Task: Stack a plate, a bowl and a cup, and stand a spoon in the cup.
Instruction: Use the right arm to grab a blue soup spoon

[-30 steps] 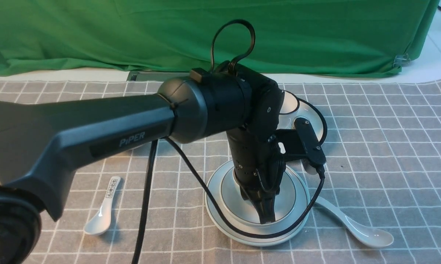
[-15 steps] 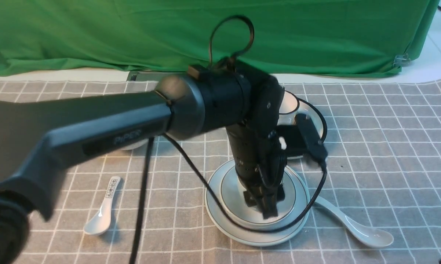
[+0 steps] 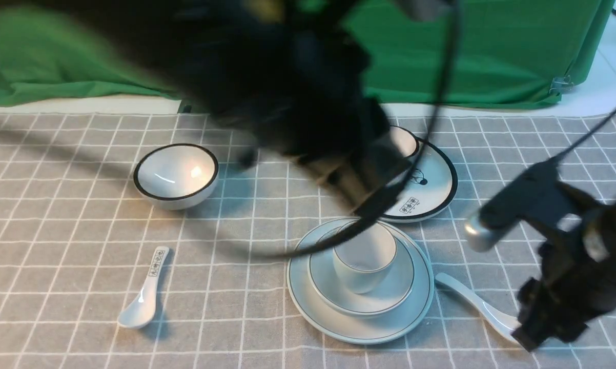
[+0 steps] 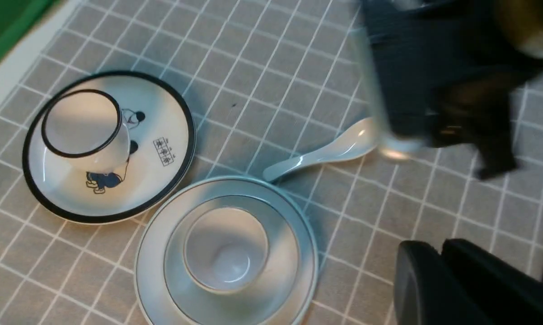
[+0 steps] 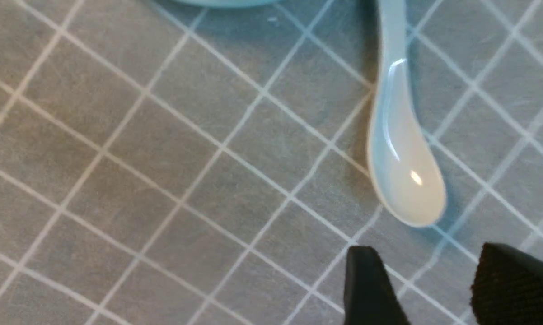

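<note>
Plain glossy white spoon (image 5: 404, 176) lies flat, handle seemingly unmarked

The pale blue-grey cup (image 3: 364, 254) stands upright in the shallow bowl (image 3: 387, 302), which sits centred on the plate (image 3: 299, 287), and the plain white spoon (image 3: 474, 303) lies flat just right of the plate.

Across the far side hangs a green cloth (image 3: 492, 51), a metal clip (image 3: 559, 84) pinching its right corner; nearer, a grey tablecloth (image 3: 57, 215) with white grid lines spreads wide.
</note>
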Controlling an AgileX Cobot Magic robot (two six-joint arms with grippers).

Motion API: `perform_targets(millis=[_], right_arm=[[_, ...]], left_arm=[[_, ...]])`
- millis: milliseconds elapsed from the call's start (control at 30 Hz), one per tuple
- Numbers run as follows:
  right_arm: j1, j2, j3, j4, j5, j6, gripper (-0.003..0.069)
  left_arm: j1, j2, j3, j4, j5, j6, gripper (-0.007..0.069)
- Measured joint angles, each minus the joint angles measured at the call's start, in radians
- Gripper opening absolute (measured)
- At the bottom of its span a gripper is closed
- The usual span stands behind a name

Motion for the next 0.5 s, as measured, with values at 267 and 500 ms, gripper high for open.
perform_targets(millis=[267, 500], right_arm=[[-0.16, 0.277, -0.117, 0.192, -0.11, -0.255, 0.0358], [-0.163, 0.431, -0.186, 0.204, -0.158, -0.289, 0.0358]], left_arm=[[-0.001, -0.464, 0.511, -0.007, -0.316, -0.032, 0.0007], [-0.001, -0.66, 0.691, -0.006, -0.438, -0.054, 0.0008]])
